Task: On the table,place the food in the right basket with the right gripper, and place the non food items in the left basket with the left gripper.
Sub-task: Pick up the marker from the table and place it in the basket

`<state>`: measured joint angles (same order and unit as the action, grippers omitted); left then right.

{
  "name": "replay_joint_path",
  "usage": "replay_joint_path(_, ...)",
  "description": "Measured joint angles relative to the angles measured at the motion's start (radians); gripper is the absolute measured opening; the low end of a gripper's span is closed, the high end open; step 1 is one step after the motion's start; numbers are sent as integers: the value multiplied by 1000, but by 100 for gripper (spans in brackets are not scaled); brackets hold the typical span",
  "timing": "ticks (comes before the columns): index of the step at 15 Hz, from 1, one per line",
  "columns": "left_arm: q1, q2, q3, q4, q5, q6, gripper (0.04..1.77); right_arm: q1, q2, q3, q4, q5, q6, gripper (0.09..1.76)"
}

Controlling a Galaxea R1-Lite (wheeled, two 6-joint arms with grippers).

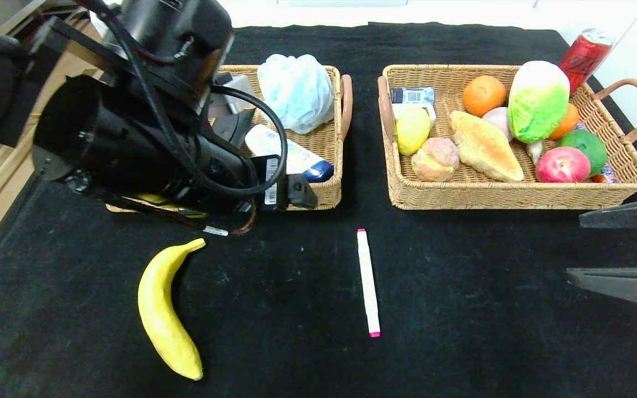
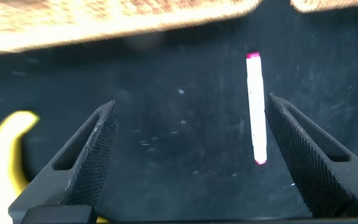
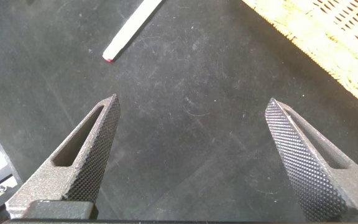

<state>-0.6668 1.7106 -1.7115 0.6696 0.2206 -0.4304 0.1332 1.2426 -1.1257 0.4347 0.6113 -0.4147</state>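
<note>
Black cloth covers the table (image 1: 307, 309). Left basket (image 1: 327, 182), upper centre-left of the head view, holds a pale blue mesh sponge (image 1: 296, 91) and a white tube with a blue cap (image 1: 291, 155); its print is too small to read. Right basket (image 1: 517, 190), upper right, holds the cabbage (image 1: 537, 99), orange (image 1: 483, 94), bread (image 1: 487, 146), red apple (image 1: 563, 164), a green fruit (image 1: 586, 145), a lemon (image 1: 411, 130) and a small barcoded pack (image 1: 413, 95). A red can (image 1: 585, 55) stands in this basket, lettering illegible. Banana (image 1: 166, 315) lies on the cloth at lower left; pen (image 1: 368, 282), white with pink ends, lies at lower centre, apart from both baskets.

Left gripper (image 2: 188, 149) hangs over the cloth before the left basket, jaws spread and empty, the pen just inside one finger in the wrist view; a white barcode sticker (image 1: 271, 179) marks its wrist. Right gripper (image 1: 573, 246) sits at the right edge, jaws spread wide, grasping nothing.
</note>
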Motion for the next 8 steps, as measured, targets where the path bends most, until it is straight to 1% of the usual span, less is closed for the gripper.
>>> replay_joint_path(5,-100,109,-7,-2,76,-46,171,0,0,-1,0,0,0,171)
replay_joint_path(8,-140,167,-14,-3,101,-69,172,0,0,-1,-10,-1,1,171)
